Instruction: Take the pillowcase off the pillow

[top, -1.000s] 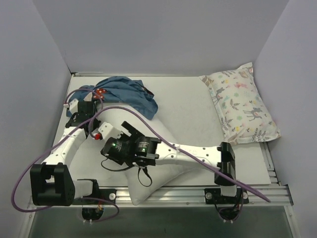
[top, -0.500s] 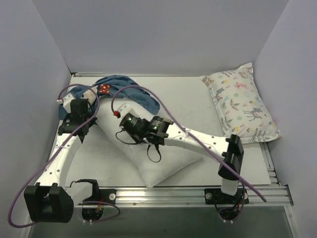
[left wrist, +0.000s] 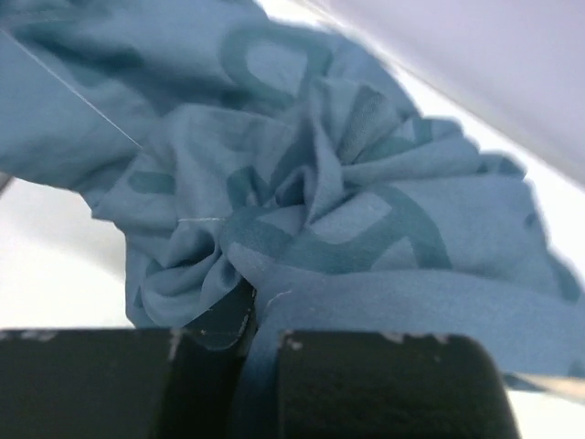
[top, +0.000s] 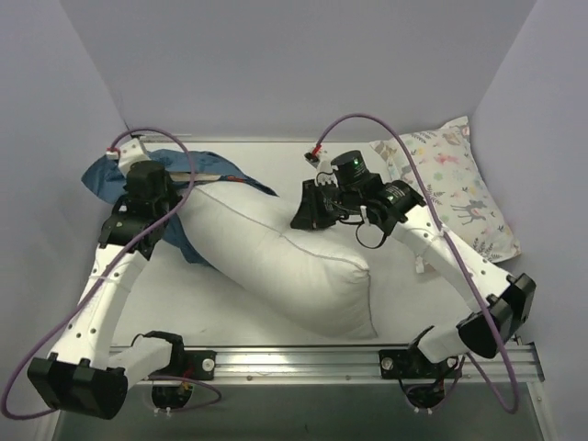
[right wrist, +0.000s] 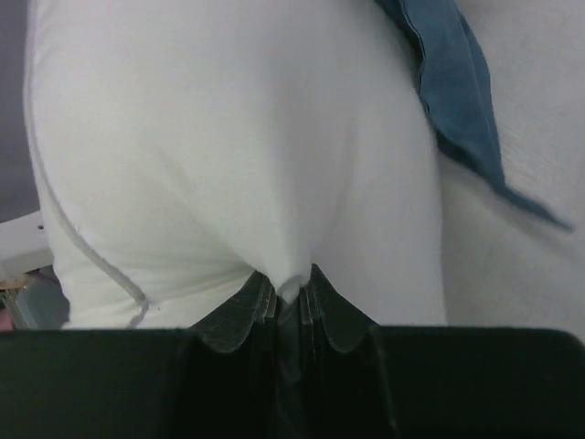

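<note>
Stripping stage: left gripper (left wrist: 249, 322) clamped on the bunched pillowcase (left wrist: 347, 219) at far left, right gripper (right wrist: 291, 291) pinching the pillow (right wrist: 228, 165) lying diagonally mid-table (top: 322, 170); next move, judged, calls for pulling them apart until the seemingly covered end slips free.

right hand (right wrist: 288, 297) pinching a fold of the white pillow (right wrist: 228, 155), teal pillowcase (right wrist: 462, 82) edge at upper right
</note>
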You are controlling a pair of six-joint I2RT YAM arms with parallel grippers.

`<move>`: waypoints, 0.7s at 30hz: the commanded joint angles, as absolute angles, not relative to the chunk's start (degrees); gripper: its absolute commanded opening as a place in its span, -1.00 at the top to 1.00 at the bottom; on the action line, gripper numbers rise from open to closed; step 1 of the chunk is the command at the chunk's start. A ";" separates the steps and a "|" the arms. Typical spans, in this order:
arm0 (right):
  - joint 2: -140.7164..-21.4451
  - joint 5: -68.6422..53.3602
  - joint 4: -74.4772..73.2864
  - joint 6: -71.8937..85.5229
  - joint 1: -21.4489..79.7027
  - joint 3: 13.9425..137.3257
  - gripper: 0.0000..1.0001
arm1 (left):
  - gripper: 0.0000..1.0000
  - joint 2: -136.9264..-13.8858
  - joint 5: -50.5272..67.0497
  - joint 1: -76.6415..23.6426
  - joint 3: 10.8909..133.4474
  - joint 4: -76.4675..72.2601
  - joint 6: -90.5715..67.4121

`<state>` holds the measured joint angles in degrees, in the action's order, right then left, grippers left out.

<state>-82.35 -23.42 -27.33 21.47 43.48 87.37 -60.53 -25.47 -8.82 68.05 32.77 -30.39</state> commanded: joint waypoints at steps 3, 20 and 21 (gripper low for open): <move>-87.97 -30.42 -20.92 26.45 30.26 72.54 0.92 | 1.00 -65.21 -32.24 -18.36 63.29 30.77 -29.35; -80.16 -5.81 -27.77 18.21 28.11 86.20 -0.89 | 1.00 -87.09 -29.63 -26.02 74.61 30.94 -30.85; -79.81 -3.19 -28.30 17.50 28.73 86.92 -0.93 | 1.00 -87.97 -29.18 -26.45 74.88 30.85 -31.28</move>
